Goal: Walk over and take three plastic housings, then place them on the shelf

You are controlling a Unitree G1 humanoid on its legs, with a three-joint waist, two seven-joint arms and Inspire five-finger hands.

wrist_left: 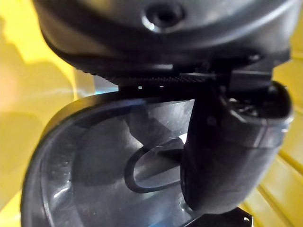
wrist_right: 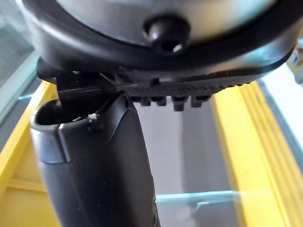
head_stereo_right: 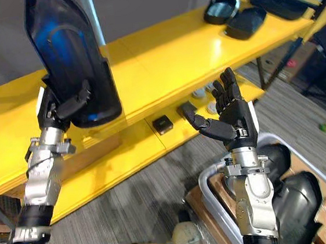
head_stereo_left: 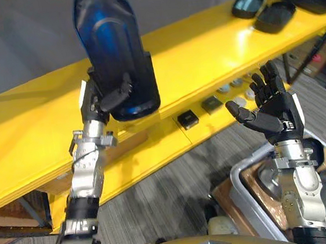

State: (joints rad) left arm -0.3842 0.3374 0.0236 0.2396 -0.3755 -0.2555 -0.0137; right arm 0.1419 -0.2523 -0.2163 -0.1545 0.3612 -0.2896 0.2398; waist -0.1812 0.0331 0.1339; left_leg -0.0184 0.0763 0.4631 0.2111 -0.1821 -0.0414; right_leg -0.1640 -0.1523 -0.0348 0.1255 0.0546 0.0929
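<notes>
My left hand (head_stereo_left: 99, 99) is raised above the yellow shelf (head_stereo_left: 201, 42) and is shut on a long black plastic housing (head_stereo_left: 111, 46), held upright with its hollow side toward me. The thumb (wrist_left: 227, 156) presses on the housing's inner face (wrist_left: 118, 156). My right hand (head_stereo_left: 269, 108) is held out open in front of the shelf's lower level, holding nothing. Three more black housings (head_stereo_left: 273, 5) lie at the far right end of the shelf top.
A lower yellow shelf (head_stereo_left: 154, 152) carries small dark square parts (head_stereo_left: 188, 119) and round grey pieces (head_stereo_left: 232, 85). A grey bin (head_stereo_left: 250, 177) with dark housings in it stands on the floor at the lower right. The floor is grey wood-look planks.
</notes>
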